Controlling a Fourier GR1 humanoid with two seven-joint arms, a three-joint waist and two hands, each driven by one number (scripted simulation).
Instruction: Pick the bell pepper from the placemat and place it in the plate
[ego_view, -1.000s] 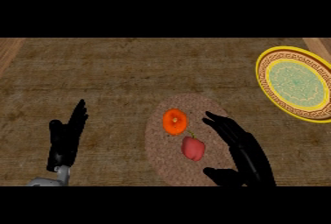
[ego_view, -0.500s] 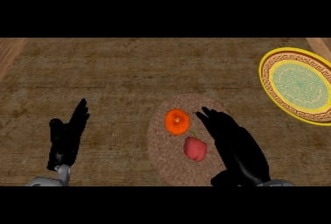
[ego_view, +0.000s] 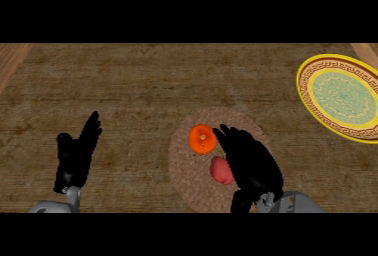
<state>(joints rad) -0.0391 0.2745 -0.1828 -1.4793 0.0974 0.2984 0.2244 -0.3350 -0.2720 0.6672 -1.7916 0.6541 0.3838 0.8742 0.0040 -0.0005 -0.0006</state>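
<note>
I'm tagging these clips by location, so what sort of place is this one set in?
Probably a kitchen counter or dining surface: a brown wood-grain top carries a round woven placemat with an orange bell pepper and a red item on it, and an ornate yellow-rimmed plate sits at the far right.

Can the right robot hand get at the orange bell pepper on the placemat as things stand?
Probably yes. The right robot hand is open over the placemat, fingertips right beside the bell pepper. Only the red item lies close, nearer the palm.
</note>
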